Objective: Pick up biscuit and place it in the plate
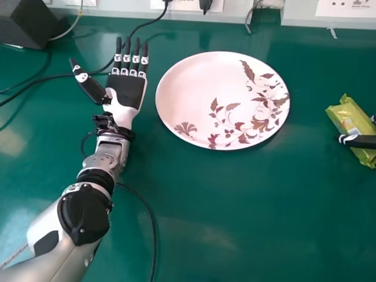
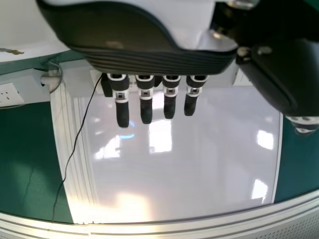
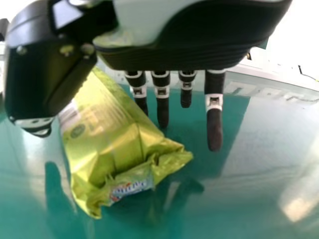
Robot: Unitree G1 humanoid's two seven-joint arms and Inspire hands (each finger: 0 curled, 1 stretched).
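Observation:
My right hand shows at the right edge of the head view, its thumb over the yellow-green biscuit packet. In the right wrist view the packet lies between the thumb and the straight fingers of my right hand; whether they touch it I cannot tell. The white plate with a brown leaf and flower pattern stands in the middle, left of the packet. Left of the plate is my left hand, palm up with straight fingers; the left wrist view shows this hand too.
Black cables run over the green table beside and behind my left arm. A dark box stands at the back left. White panels with sockets line the table's far edge.

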